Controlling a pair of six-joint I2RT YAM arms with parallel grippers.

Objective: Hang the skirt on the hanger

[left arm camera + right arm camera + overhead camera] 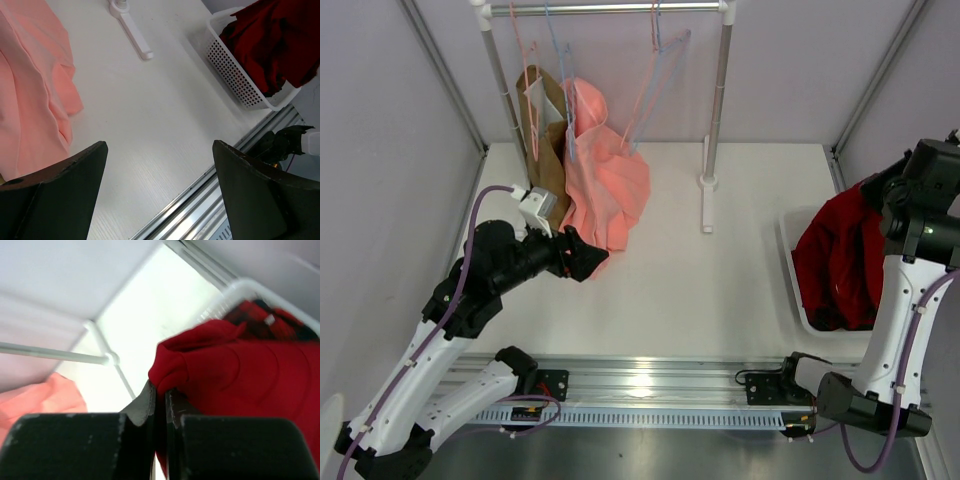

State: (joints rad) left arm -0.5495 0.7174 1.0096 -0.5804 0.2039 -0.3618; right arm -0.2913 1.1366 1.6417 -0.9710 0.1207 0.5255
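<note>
Right wrist view: your right claw (pixel 160 392) is clamped on a fold of the skirt (pixel 240 370) to draw it from the basket (pixel 239 285) at the worktop's right edge; your left claw (pixel 160 146) gapes open, free.

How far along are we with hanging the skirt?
Done: the right gripper is shut on a fold of the skirt above the basket. In hand: lifting it clear. Left: getting it onto the bare hanger on the rail; the left gripper is open and empty.
</note>
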